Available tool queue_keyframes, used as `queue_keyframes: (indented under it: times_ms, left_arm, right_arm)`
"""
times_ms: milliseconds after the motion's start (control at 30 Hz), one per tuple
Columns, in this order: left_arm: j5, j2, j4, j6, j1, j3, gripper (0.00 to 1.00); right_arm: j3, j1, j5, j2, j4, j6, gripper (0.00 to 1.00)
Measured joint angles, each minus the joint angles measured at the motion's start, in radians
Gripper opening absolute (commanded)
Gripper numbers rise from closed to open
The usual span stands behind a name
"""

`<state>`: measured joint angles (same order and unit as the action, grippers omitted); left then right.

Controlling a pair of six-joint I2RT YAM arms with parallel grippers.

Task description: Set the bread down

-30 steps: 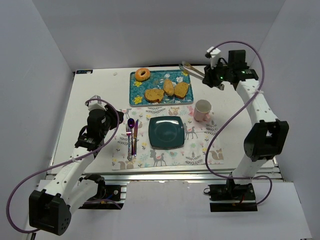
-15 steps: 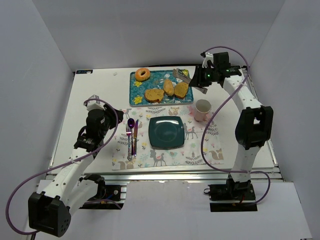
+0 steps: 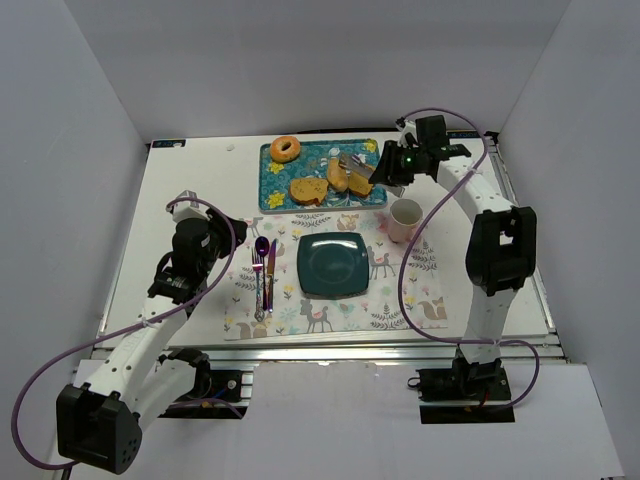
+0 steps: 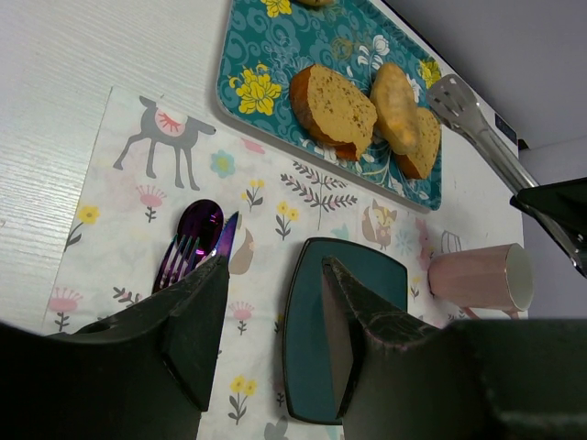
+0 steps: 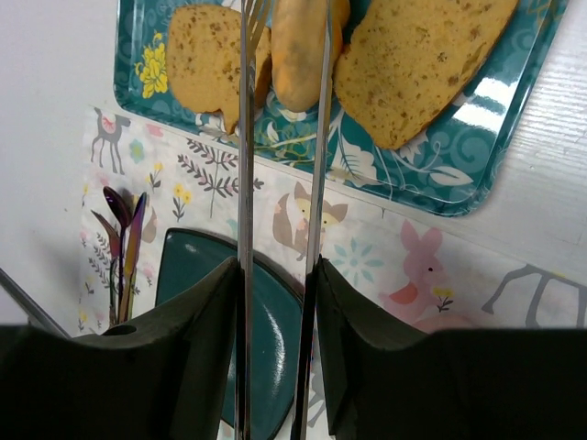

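Three bread pieces lie on the teal floral tray point(image 3: 272, 192): a slice point(image 3: 308, 189), a long roll point(image 3: 337, 176) and another slice point(image 3: 364, 180). My right gripper point(image 5: 278, 270) is shut on metal tongs point(image 5: 245, 137). The tongs' two arms reach over the tray and pass either side of the roll point(image 5: 301, 46), between the left slice point(image 5: 206, 55) and the right slice point(image 5: 422, 64). Whether the tips touch the roll I cannot tell. My left gripper point(image 4: 273, 275) hangs open and empty above the placemat's left edge, left of the cutlery.
A bagel point(image 3: 286, 149) sits at the tray's far left corner. A pink mug point(image 3: 405, 219) stands on the placemat right of the plate, just below the right arm. A purple spoon, fork and knife point(image 3: 263, 270) lie left of the plate.
The right arm has swung left and down, carrying the tongs from beyond the tray's right corner to over the bread. The left arm has stayed put.
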<state>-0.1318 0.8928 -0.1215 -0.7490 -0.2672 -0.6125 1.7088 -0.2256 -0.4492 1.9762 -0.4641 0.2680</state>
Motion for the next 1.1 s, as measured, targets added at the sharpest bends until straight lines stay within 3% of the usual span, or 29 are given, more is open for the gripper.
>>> queue_keyframes:
  times_ms: [1100]
  left_arm:
    - [0.000,0.000,0.002,-0.004,0.000,0.000,0.55]
  right_arm:
    - [-0.034,-0.038,0.029,0.001,0.003,-0.010,0.42]
